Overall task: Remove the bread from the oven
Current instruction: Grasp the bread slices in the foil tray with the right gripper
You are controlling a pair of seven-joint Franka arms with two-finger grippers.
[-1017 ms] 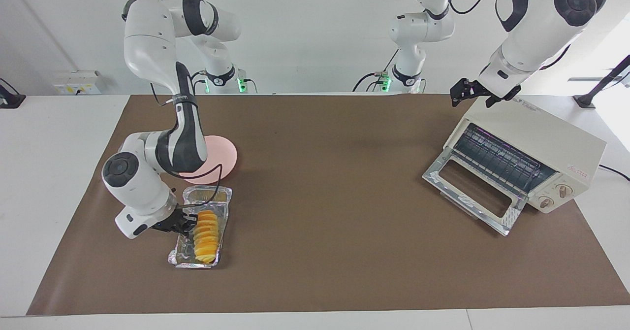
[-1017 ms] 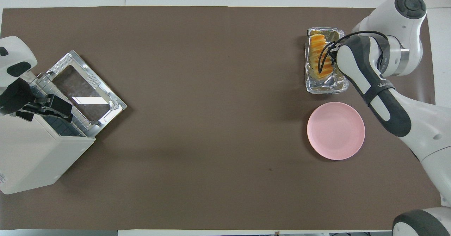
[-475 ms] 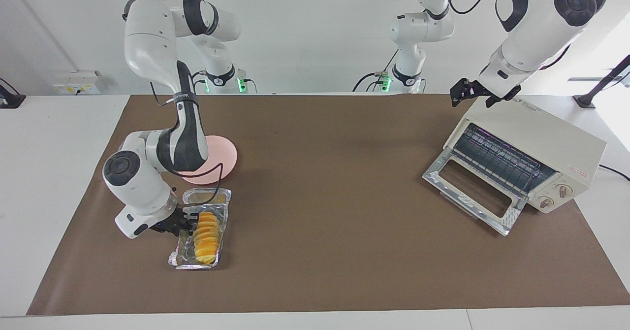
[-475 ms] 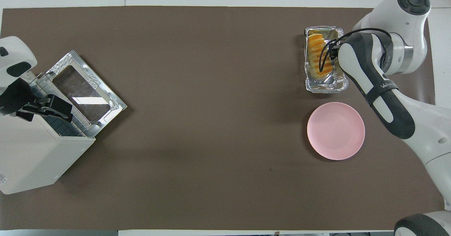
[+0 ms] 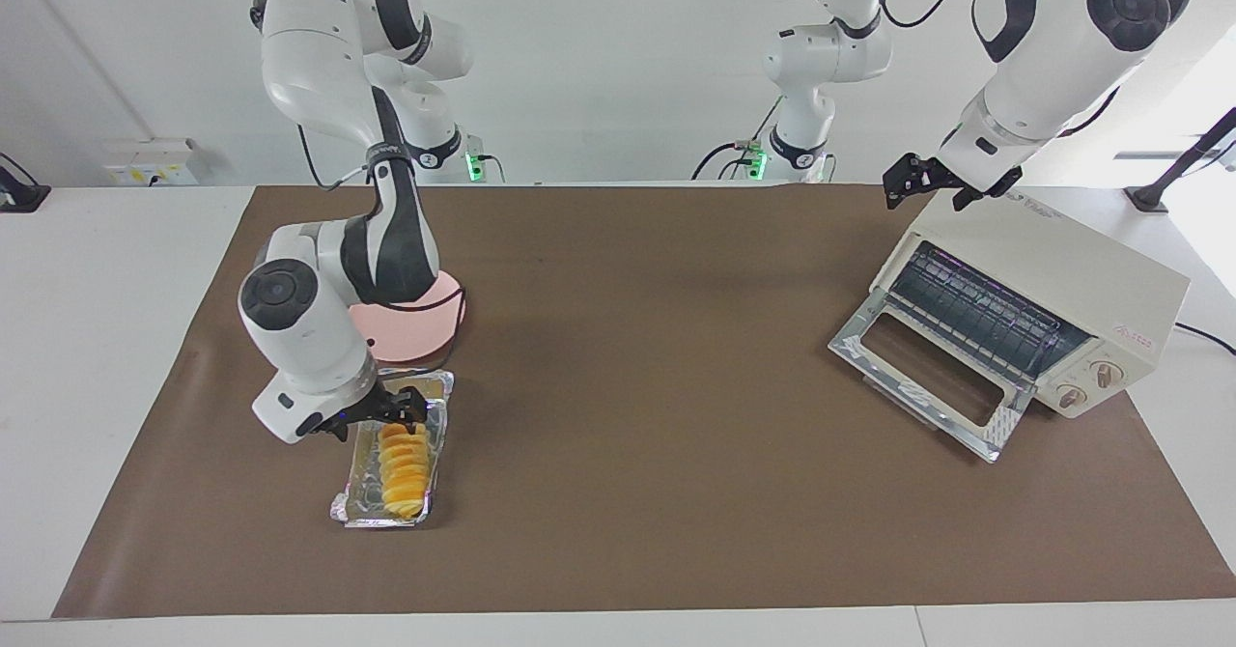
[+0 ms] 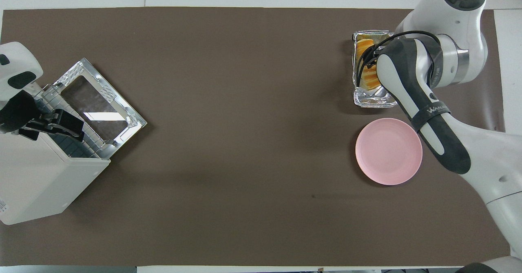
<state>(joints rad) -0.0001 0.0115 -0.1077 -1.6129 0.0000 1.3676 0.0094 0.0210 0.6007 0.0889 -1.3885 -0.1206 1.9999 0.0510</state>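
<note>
- Bread (image 5: 405, 464) is out of the oven (image 5: 1024, 314) already; it lies in the foil tray (image 5: 359, 504) on the bench (image 5: 637, 406), toward the right arm's end and farther from the robots than the pink plate (image 5: 435, 323).
- Oven sits at the left arm's end, door (image 5: 927, 377) dropped open, rack looks bare.
- My right tool (image 5: 391, 413) is lined up with the middle of the bread. I read it as over or at the roll, can't tell which; its fingers are spread, and the overhead view has the arm covering it.
- My left tool (image 5: 929, 182) hangs over the oven's top edge, waiting; its fingers are spread too.
- Step as I judge it: picking the roll out of the tray, likely for the plate just beside it.
- Next move needs a firm pinch across the roll's width, then a straight lift so the light foil doesn't come up with it.
</note>
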